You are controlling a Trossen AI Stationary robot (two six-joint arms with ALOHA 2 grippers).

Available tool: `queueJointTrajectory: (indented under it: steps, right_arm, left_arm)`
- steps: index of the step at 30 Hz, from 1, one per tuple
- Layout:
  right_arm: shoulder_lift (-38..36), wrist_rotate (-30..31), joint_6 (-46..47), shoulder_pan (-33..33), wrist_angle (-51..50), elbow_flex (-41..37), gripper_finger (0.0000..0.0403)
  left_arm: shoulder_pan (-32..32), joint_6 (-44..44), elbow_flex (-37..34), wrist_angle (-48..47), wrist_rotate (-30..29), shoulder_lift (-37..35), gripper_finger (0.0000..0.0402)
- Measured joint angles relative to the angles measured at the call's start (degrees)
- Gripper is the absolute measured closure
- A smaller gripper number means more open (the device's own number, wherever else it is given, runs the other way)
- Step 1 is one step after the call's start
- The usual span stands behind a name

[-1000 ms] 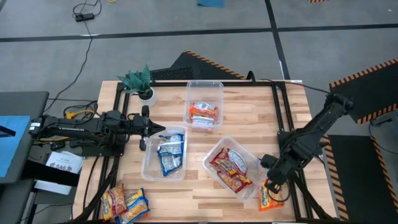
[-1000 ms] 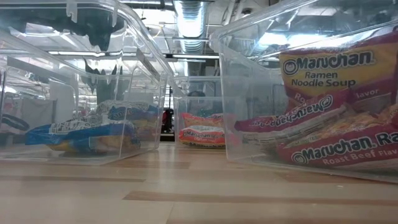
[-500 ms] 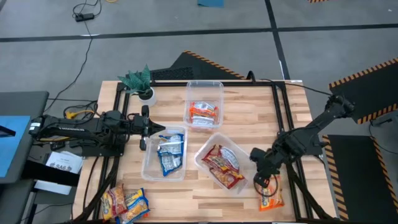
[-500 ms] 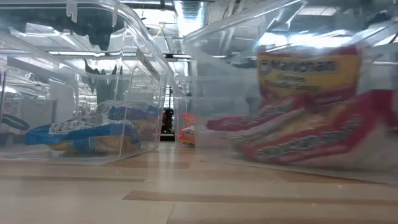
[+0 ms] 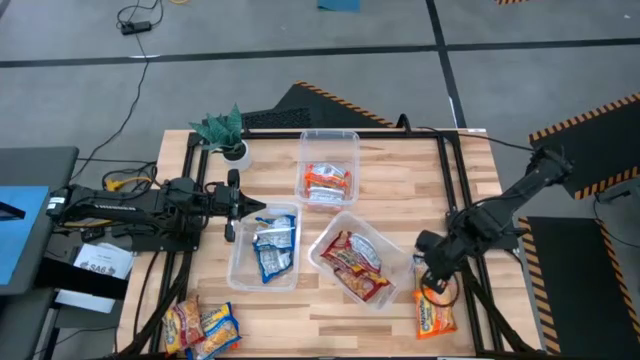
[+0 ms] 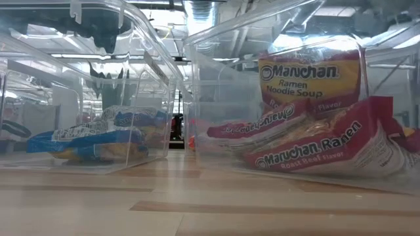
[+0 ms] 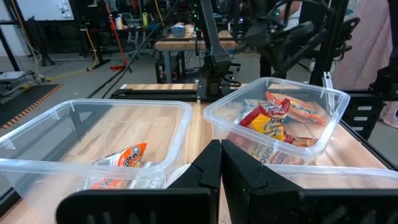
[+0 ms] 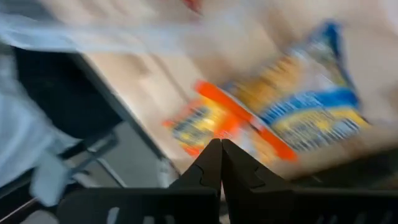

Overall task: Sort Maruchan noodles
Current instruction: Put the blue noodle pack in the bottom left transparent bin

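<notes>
Gleaming red packets fill clear bin

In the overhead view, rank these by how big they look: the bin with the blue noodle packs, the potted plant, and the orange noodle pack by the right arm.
Largest to smallest:
1. Bin with the blue packs
2. Potted plant
3. Orange pack

The plant and orange pack look close in size, so their order is unsure.
</notes>
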Motion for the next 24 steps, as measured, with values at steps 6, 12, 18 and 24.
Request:
queueJointTrajectory:
  steps: [6, 12, 18, 24]
  right_arm:
    - [0.31, 2.13, 6.70, 3.91, -11.81, -0.02, 0.0376]
    - [1.20, 5.03, 7.48, 6.46, -13.43, -0.04, 0.0371]
    - [1.27, 8.13, 7.52, 6.90, -13.69, -0.04, 0.0366]
    - [1.26, 9.72, 7.37, 6.87, -13.85, -0.04, 0.0362]
  left_arm:
    - [0.00, 0.00, 0.00, 0.00, 0.00, -0.01, 0.0401]
    - [0.00, 0.00, -0.02, -0.04, 0.00, 0.00, 0.0402]
    - [0.00, -0.32, -0.02, -0.03, 0.00, 0.00, 0.0401]
    - [0.00, -0.35, -0.02, -0.04, 0.01, 0.00, 0.0401]
